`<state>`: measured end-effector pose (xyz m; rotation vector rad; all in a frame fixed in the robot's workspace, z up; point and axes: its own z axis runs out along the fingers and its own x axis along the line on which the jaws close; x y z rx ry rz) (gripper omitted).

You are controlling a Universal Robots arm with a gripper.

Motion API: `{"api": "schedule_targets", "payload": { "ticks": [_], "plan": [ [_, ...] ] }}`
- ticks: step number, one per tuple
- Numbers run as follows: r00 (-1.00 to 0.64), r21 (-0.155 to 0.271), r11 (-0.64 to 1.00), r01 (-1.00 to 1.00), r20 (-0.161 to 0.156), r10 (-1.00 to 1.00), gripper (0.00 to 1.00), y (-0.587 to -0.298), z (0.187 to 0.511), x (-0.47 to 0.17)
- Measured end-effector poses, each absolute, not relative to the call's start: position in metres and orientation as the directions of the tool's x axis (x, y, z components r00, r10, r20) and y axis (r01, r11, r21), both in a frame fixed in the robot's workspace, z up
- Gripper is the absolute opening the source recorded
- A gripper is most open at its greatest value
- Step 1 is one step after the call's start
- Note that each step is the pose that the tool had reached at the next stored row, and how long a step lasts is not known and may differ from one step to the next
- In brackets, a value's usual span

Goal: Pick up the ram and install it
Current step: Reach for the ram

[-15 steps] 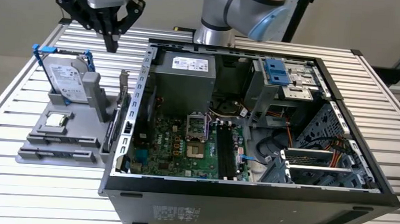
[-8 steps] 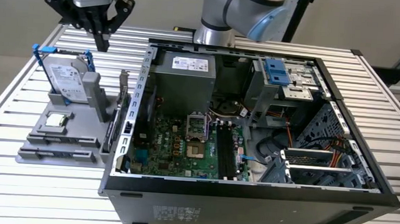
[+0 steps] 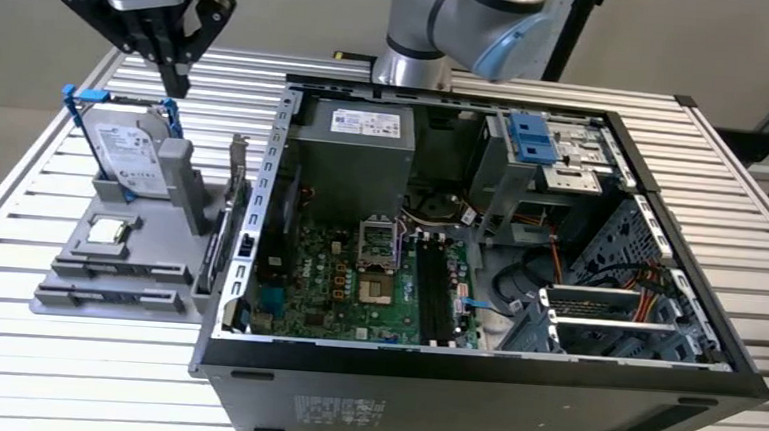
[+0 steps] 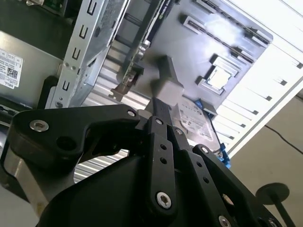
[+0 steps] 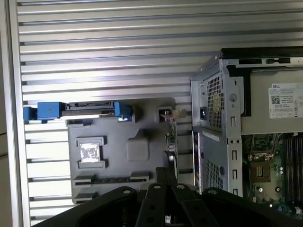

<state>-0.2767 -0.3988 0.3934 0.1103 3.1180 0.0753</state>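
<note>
closest in both wrist views are the black links of the end effector (image 5: 166, 174), its fingers drawn together with nothing between them. in the exterior view it hangs high over the far left corner of the slatted bench (image 3: 81, 377), above the rear edge of the hard drive (image 3: 135, 155) and well clear of it. that drive stands upright in a blue-edged frame at the back of a gray holder (image 3: 59, 301) and carries a white printed label. in front of it a small square chip (image 3: 112, 229) lies flat in its pocket. nearer the holder's front edge, a thin dark strip set on edge in a long slot looks like the ram (image 3: 123, 298). bare slats lie open to the exterior view's left of the holder and in front of it. on the holder's other side a card (image 3: 235, 181) with a metal bracket stands just beside the wall of the open computer case (image 3: 480, 402), leaving only a narrow gap. the case's near black wall bears a pale printed sticker. inside, the power supply (image 3: 348, 163) has a white and blue label, the green motherboard (image 3: 341, 273) lies below it with long black sockets (image 3: 434, 289) beside, and a blue latch (image 3: 533, 139) sits further right. the arm (image 3: 464, 20) rises behind the case.
</note>
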Motion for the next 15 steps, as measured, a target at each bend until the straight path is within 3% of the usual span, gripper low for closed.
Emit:
{"api": "schedule_targets", "payload": {
  "ticks": [15],
  "plan": [
    [-0.997,0.049,0.996,0.070,-0.019,0.071,0.00,-0.399,0.393,-0.310]
  ]
}}
